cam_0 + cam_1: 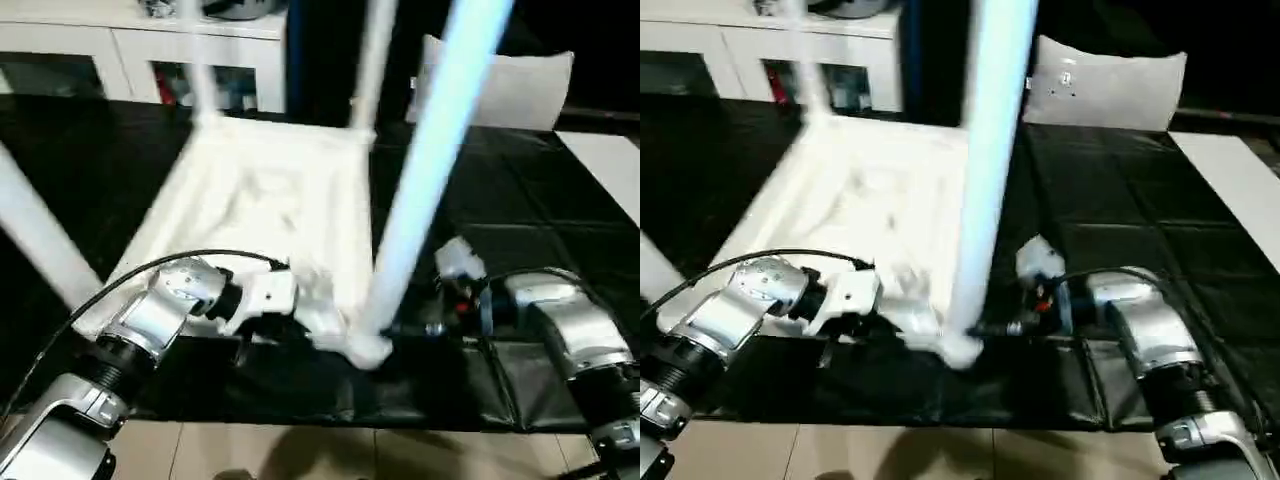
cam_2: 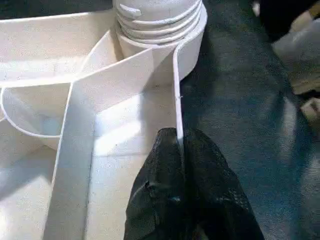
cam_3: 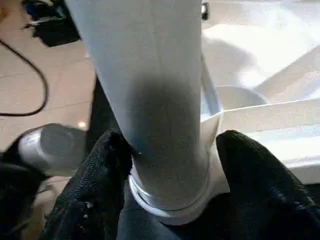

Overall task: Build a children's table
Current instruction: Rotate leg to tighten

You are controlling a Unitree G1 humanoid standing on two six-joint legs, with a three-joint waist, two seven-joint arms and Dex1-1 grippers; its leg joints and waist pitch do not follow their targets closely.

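Note:
The children's table lies upside down on a black mat, its ribbed white top (image 1: 270, 200) facing up and several white legs rising from the corner sockets. My left gripper (image 2: 178, 145) is shut on the thin rim wall of the top, close to the near corner socket (image 2: 160, 30). The near right leg (image 1: 430, 170) stands tall out of that socket. My right gripper (image 3: 172, 140) sits around the base of this leg. One finger (image 3: 105, 165) rests against it and the other (image 3: 255, 170) stands a little off it, beside the socket collar.
A white cabinet (image 1: 150, 60) with glass doors stands behind the mat. A white cushion-like panel (image 1: 500, 90) leans at the back right. The black mat (image 1: 520, 200) stretches to the right, with a white sheet (image 1: 610, 170) at its edge. Tiled floor (image 1: 300, 450) lies in front.

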